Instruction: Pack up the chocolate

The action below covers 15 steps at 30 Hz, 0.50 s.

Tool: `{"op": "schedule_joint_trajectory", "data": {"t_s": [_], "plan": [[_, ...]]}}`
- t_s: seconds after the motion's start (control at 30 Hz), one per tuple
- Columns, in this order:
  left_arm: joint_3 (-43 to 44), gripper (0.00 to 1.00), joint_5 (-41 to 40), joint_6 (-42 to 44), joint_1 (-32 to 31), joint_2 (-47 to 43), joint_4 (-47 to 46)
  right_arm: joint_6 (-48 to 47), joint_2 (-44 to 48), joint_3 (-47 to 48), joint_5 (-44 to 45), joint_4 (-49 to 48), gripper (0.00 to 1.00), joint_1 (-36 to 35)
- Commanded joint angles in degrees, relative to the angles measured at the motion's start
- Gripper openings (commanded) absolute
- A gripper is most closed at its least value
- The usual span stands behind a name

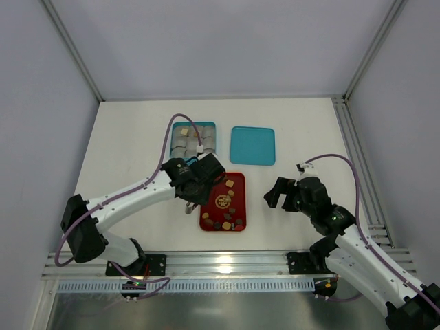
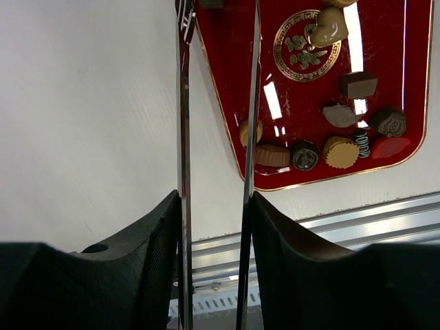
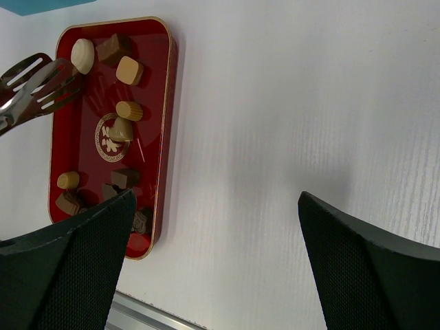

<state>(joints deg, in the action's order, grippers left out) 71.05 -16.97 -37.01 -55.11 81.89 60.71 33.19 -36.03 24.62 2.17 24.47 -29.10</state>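
Top view: the left gripper (image 1: 199, 180) is clamped on metal tongs (image 1: 189, 207) at the left edge of the red tray (image 1: 238, 183). The right gripper (image 1: 278, 194) stands wide and empty to the tray's right, and the teal box (image 1: 212, 126) beyond the left jaws shows perhaps one tan piece. Left wrist view: the tong blades (image 2: 183, 137) run forward from between the jaws, with the chocolate (image 2: 342, 152) on the tray to their right. Right wrist view: roughly a dozen pieces (image 3: 129, 70) lie left of the spread jaws, so packing appears barely begun.
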Motion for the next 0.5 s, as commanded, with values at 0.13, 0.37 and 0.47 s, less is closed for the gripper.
{"op": "schedule_joint_trajectory", "data": {"t_s": [0.13, 0.37, 0.47], "plan": [[0.0, 0.43, -1.4, 0.5, -0.3, 0.6, -1.7, 0.6, 0.1, -0.3, 0.0, -2.1, 1.0, -0.3], [-0.2, 0.43, -1.1, 0.5, -0.3, 1.1, -2.1, 0.5, 0.1, -0.3, 0.0, -2.1, 1.0, -0.3], [-0.1, 0.43, -1.0, 0.5, -0.3, 1.2, -2.0, 0.5, 0.0, -0.3, 0.1, -2.1, 1.0, -0.3]]}}
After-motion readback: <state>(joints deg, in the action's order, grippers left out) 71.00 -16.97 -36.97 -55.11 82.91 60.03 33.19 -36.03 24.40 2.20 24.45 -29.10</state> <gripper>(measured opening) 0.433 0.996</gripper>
